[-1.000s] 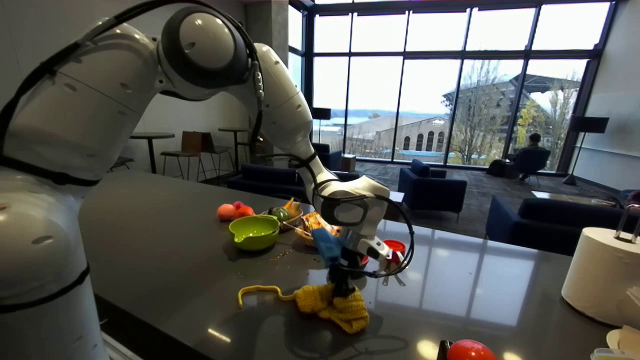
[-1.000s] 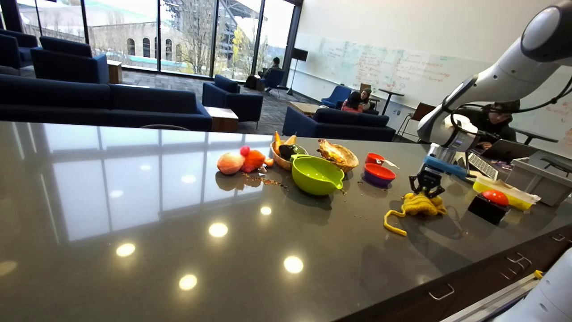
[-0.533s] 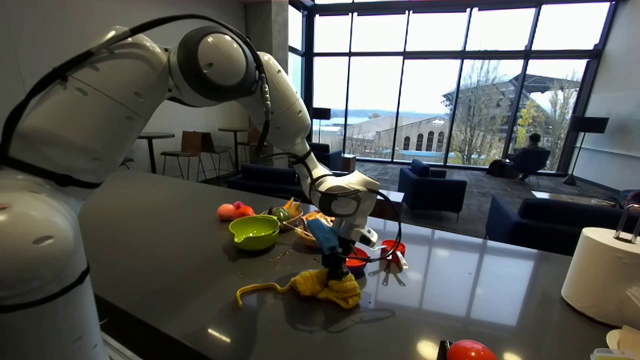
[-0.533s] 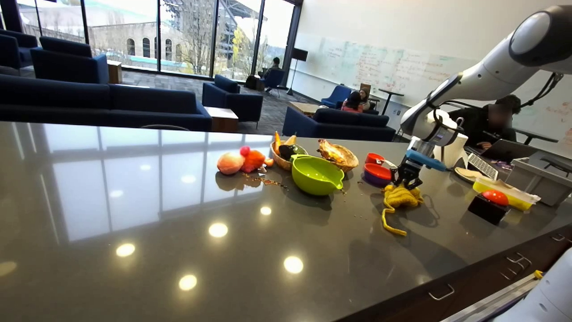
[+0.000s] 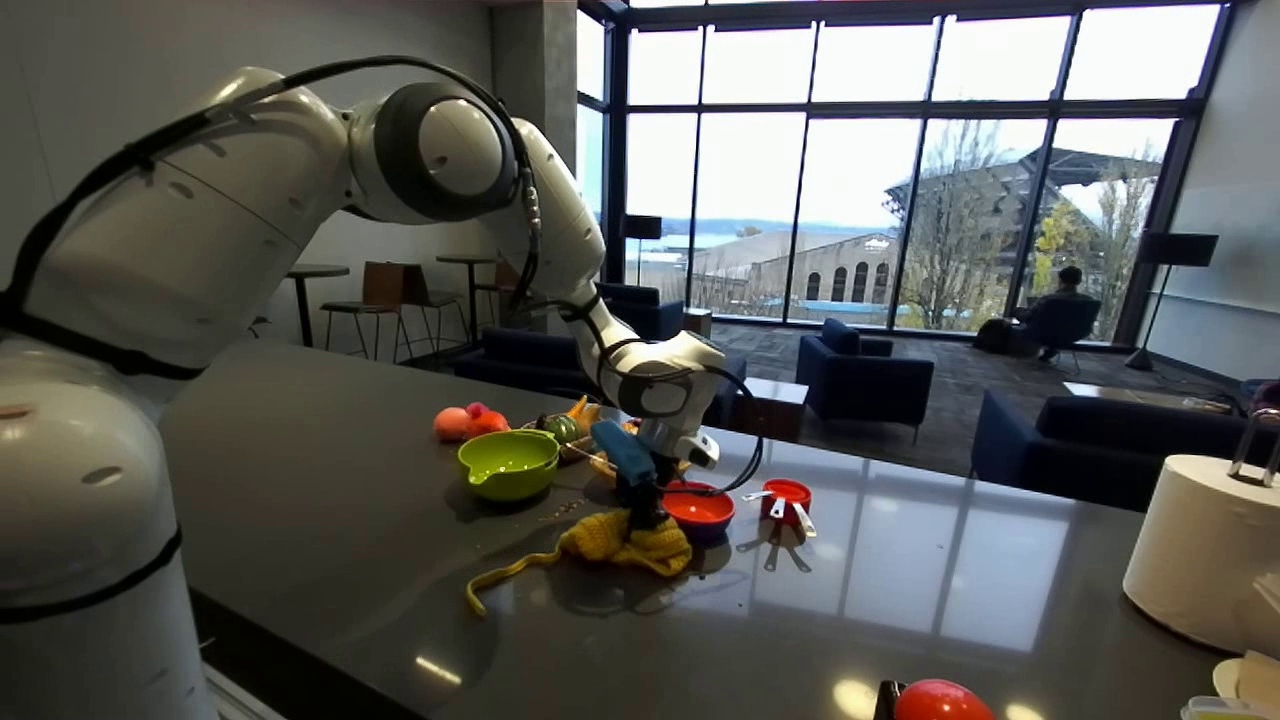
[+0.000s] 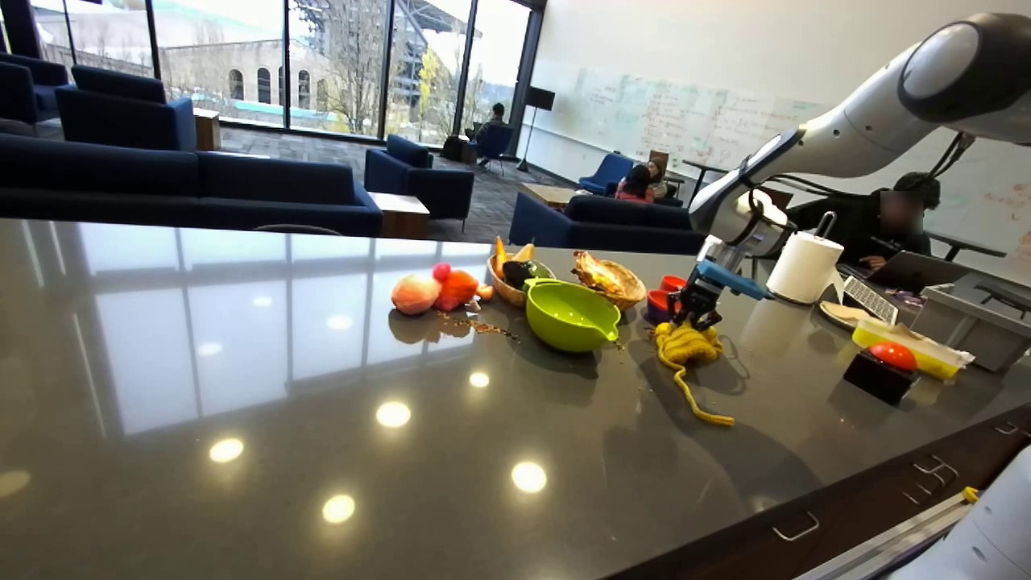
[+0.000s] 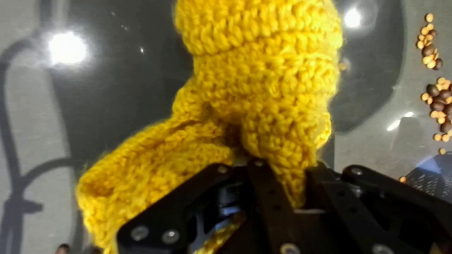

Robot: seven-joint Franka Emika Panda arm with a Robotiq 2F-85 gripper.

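The yellow knit [image 6: 689, 345] has moved, gripped by the hand [image 7: 289, 168], cord [image 5: 510, 569] stretched lengthwise toward the arm's base [image 5: 90, 570].

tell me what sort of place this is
Probably a shared lounge in an office or campus building: a dark blue sofa, a whiteboard with writing on it, and tall windows suggest it.
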